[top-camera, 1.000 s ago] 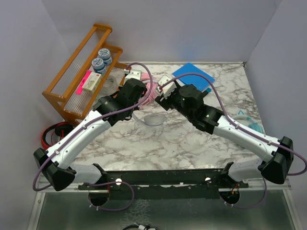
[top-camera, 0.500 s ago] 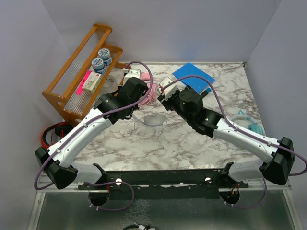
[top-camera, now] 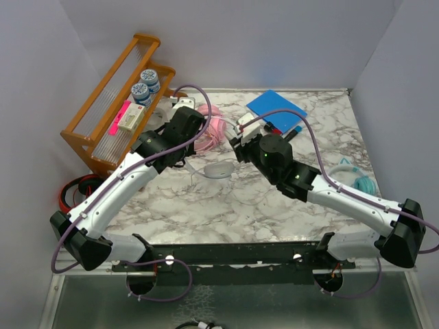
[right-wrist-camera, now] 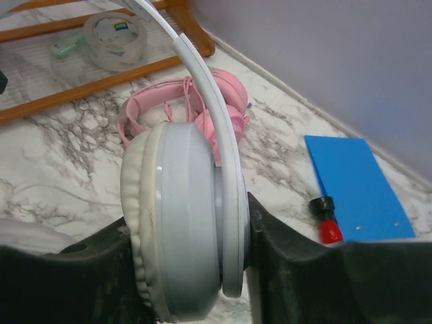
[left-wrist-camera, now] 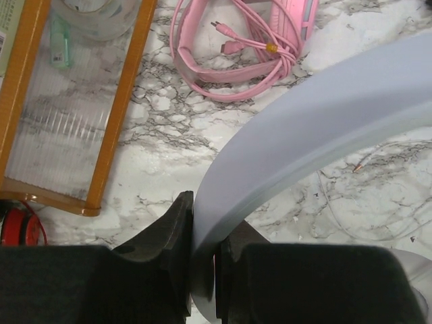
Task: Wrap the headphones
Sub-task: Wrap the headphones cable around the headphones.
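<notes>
Left gripper point(left-wrist-camera: 202, 229), nearly closed, pinches the headband point(left-wrist-camera: 304, 128) of the white headphones point(top-camera: 218, 170), mid-frame in the top view. Right gripper point(right-wrist-camera: 185, 250), half open, clamps an ear cup point(right-wrist-camera: 172, 189). They look light: springy band, squashy pad, snag-prone cord point(left-wrist-camera: 360, 165). The band seems the firmest hold.

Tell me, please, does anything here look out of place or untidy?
The left gripper and right gripper hold the white headphones, yet a thin cable, apparently theirs, sprawls loose over the marble table, unwrapped. The pink headphones nearby look tidy, cable bundled.
</notes>
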Action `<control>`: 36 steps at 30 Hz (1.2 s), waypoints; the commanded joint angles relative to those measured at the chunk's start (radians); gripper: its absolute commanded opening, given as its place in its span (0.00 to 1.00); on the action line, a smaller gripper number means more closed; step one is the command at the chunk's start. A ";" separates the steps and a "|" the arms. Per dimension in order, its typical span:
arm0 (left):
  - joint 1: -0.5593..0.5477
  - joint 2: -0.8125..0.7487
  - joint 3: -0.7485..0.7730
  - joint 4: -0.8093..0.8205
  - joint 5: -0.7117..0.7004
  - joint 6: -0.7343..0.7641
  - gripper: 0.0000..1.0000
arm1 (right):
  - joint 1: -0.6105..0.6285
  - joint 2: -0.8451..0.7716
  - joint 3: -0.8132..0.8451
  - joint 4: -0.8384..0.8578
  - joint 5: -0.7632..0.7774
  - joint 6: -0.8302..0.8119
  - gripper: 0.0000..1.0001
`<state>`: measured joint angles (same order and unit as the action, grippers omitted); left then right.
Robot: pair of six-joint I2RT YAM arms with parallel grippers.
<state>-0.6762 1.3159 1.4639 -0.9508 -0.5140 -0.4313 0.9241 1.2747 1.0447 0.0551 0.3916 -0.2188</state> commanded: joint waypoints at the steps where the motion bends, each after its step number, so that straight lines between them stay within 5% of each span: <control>1: 0.079 -0.034 0.000 0.052 -0.163 -0.162 0.00 | -0.014 -0.069 -0.049 -0.070 0.129 0.078 0.60; 3: 0.079 -0.032 -0.005 0.061 -0.138 -0.164 0.00 | -0.013 -0.084 -0.049 -0.063 0.082 0.074 0.81; 7: 0.079 -0.035 -0.017 0.079 -0.099 -0.129 0.00 | -0.014 -0.161 -0.085 -0.022 -0.097 0.043 1.00; 11: 0.079 -0.055 -0.008 0.073 -0.074 -0.113 0.00 | -0.013 -0.342 -0.298 0.112 -0.241 0.072 1.00; 17: 0.079 -0.072 0.023 0.073 -0.005 -0.092 0.00 | -0.013 -0.413 -0.423 0.154 -0.425 0.049 1.00; 25: 0.078 -0.022 0.056 0.030 0.101 0.026 0.00 | -0.012 -0.344 -0.284 0.056 -0.753 0.002 1.00; 36: 0.049 -0.014 0.047 0.023 0.007 0.097 0.00 | 0.099 -0.235 -0.180 0.030 -0.677 -0.395 1.00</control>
<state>-0.6052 1.3003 1.4811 -0.9447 -0.4690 -0.3660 1.0004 0.9939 0.8227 0.1211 -0.2794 -0.3977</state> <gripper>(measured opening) 0.180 0.998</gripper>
